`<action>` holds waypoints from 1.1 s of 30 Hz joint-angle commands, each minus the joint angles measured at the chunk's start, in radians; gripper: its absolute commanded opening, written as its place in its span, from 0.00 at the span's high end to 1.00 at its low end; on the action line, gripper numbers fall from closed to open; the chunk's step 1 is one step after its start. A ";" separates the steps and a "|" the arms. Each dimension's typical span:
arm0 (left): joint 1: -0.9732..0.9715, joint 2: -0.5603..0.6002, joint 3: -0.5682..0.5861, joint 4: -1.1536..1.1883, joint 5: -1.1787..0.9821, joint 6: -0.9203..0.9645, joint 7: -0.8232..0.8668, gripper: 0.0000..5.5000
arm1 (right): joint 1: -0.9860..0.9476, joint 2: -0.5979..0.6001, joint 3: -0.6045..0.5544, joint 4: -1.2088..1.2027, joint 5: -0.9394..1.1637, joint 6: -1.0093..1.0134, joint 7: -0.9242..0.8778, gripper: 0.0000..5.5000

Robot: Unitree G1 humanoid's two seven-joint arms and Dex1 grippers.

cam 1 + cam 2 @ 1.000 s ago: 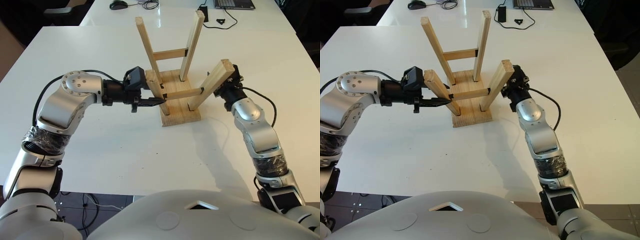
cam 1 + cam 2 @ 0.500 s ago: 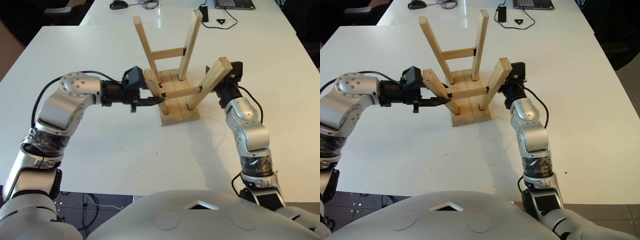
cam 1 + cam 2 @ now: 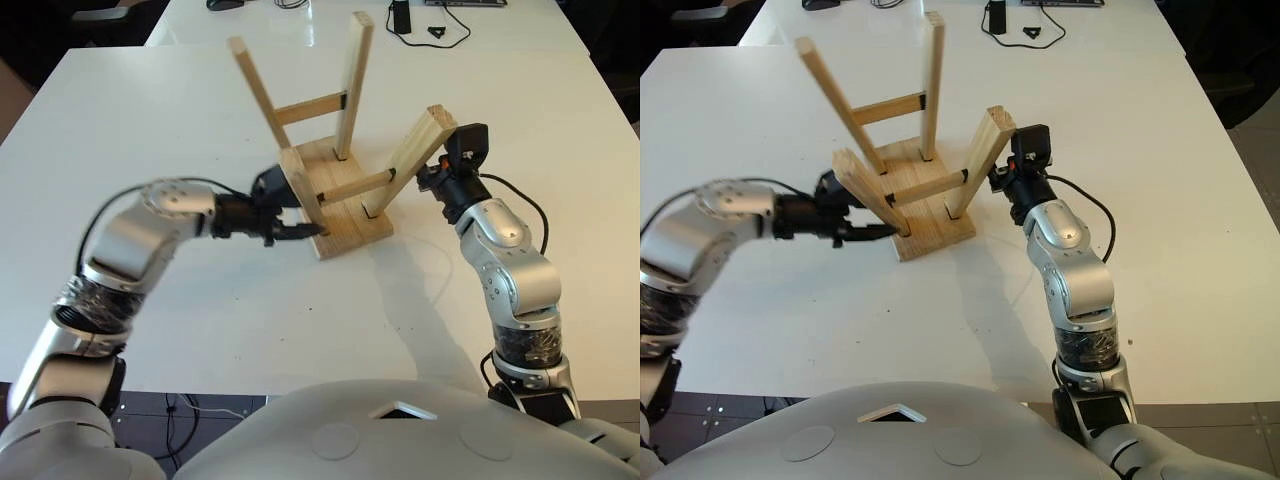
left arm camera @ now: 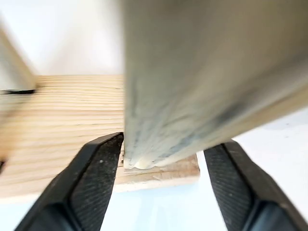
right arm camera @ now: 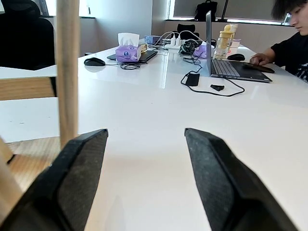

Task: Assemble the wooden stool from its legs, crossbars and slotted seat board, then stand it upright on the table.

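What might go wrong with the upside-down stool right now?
The left gripper clamps the near left leg low, by the seat board; a pull might tip it all over or loosen that leg. The right gripper is open beside the near right leg and might knock it.

Second table (image 3: 300, 25) behind: laptop (image 5: 230, 68), mouse (image 5: 95, 61), tissue box (image 5: 128, 49), yellow bottle (image 5: 222, 42), black cables (image 5: 226, 91).

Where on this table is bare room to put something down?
Free: on the table, the near strip before the stool and the wide left side. Crowded: around the stool, with the left gripper on one leg and the right gripper beside another.
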 commanded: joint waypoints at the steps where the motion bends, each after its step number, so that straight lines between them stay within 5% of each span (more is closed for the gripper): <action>1: 0.007 -0.133 -0.049 -0.050 0.013 -0.015 0.055 0.44 | -0.038 -0.015 0.037 0.019 0.012 -0.034 0.089 0.46; 6: 0.001 -0.259 -0.110 -0.087 0.013 0.012 0.100 0.44 | -0.085 -0.139 -0.136 0.155 -0.031 -0.096 0.095 0.46; 12: 0.007 -0.393 -0.167 -0.103 0.039 0.055 0.192 0.44 | -0.106 -0.233 -0.136 0.323 -0.094 -0.201 0.173 0.46; 21: 0.312 -0.009 -0.056 -0.148 0.194 -0.216 0.052 0.44 | 0.001 -0.289 -0.053 0.246 -0.142 -0.220 0.299 0.46; 28: 0.589 0.079 0.251 -0.104 0.100 -0.333 -0.002 0.44 | 0.202 -0.427 -0.062 0.099 -0.116 -0.180 0.472 0.46; 33: 0.455 0.004 0.333 0.171 0.196 -0.441 0.119 0.44 | 0.411 -0.566 -0.164 0.046 -0.041 -0.199 0.652 0.46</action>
